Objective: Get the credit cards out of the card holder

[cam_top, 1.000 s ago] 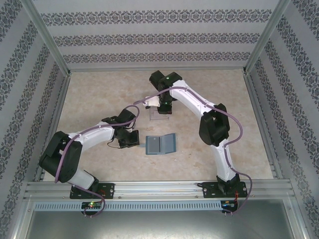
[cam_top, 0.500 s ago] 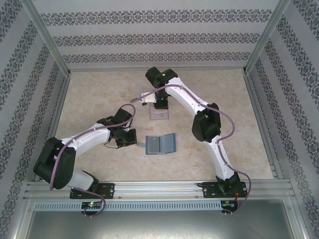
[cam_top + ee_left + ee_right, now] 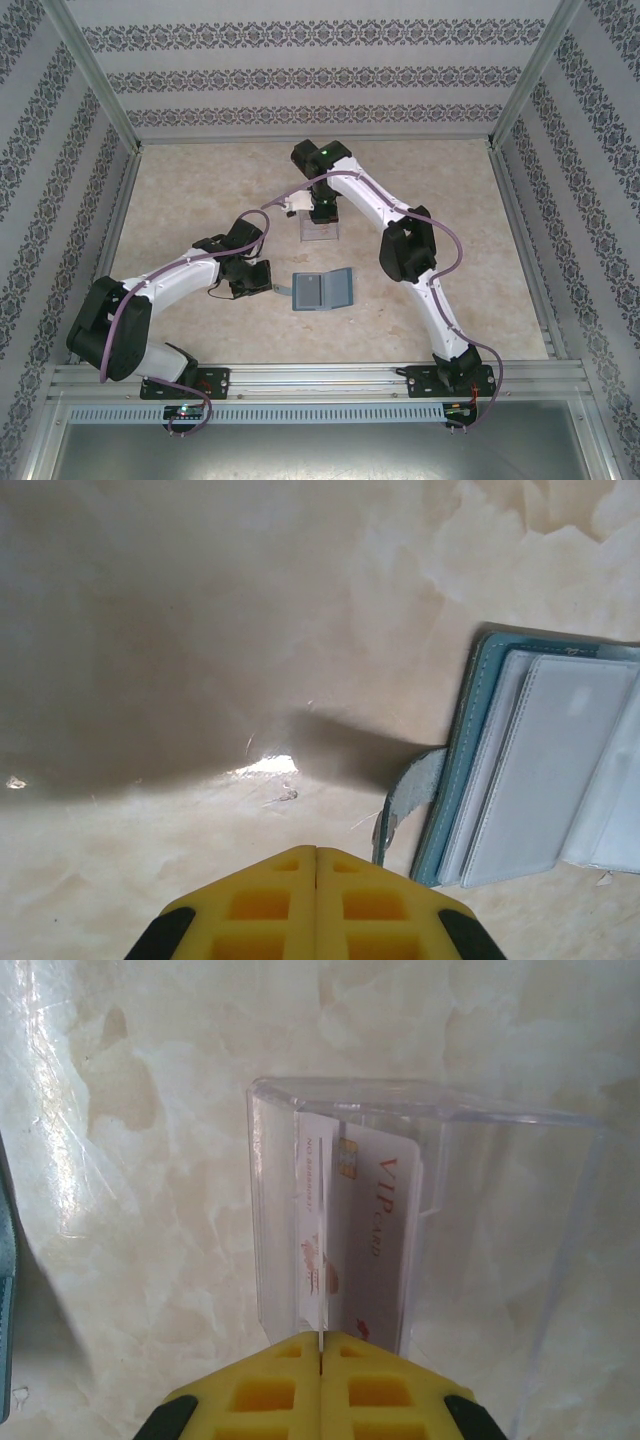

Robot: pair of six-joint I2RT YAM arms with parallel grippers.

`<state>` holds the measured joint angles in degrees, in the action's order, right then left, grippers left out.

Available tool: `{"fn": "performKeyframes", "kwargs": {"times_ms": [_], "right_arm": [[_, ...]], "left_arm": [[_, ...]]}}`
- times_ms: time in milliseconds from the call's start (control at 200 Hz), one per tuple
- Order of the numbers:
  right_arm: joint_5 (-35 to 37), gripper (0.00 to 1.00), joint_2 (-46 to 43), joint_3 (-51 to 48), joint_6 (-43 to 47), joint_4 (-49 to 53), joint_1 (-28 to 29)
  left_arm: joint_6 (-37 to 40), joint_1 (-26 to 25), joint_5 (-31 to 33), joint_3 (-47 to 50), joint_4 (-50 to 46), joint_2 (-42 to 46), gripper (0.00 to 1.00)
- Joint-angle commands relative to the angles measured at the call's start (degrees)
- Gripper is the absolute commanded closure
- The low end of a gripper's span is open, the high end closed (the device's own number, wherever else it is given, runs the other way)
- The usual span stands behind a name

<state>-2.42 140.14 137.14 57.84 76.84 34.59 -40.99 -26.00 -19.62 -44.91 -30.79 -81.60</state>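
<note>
1. Two credit cards [image 3: 362, 1260] stand in one clear plastic tray [image 3: 520, 1260]: a white VIP card [image 3: 380, 1210], lettered "VIP card" in red, and a thin edge-on card [image 3: 312, 1230] whose print is unreadable.
2. One teal card holder [image 3: 322, 291] lies open on the marbled table [image 3: 180, 200], near the tray, with its pale pockets facing up.
3. The right gripper [image 3: 321, 1348] has its yellow jaws closed, pinching the edge-on card.
4. The left gripper [image 3: 316, 870] is closed on nothing, just beside the holder's tab [image 3: 408, 798].

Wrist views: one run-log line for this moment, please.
left gripper shut, beside open card holder | right gripper shut on white credit card at clear tray | VIP card in tray
</note>
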Motion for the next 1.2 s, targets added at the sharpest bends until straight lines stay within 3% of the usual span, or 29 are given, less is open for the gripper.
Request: {"fn": "performKeyframes", "kwargs": {"times_ms": [0,280,460,899,1024,1199], "right_arm": [[-1.72,0.98,1.47,0.53,0.36,2.18,-0.36],[-1.63,0.92,1.94,0.41,-0.63,1.41,-0.44],[0.88,0.8,0.36,0.41,-1.37,-0.85,-0.43],[5.95,0.74,-6.08,-4.31,-4.93,-6.7,0.42],[5.46,0.72,-8.9,-9.45,-9.04,-10.36,0.83],[1.93,0.7,-12.54,-14.26,-23.16,-15.4,0.92]], "left_arm": [[-0.5,1.07,-0.18,0.43,-1.1,-0.45,0.98],[-0.01,1.8,-0.46,0.27,-1.34,-0.76,0.98],[0.21,2.03,-0.71,0.03,-1.25,-1.06,0.98],[0.68,2.53,-1.2,-1.33,-1.27,-1.7,0.98],[0.66,2.52,-1.33,-1.6,-0.88,-1.73,0.98],[0.85,2.53,-1.76,-2.16,-0.07,-2.28,0.98]]}}
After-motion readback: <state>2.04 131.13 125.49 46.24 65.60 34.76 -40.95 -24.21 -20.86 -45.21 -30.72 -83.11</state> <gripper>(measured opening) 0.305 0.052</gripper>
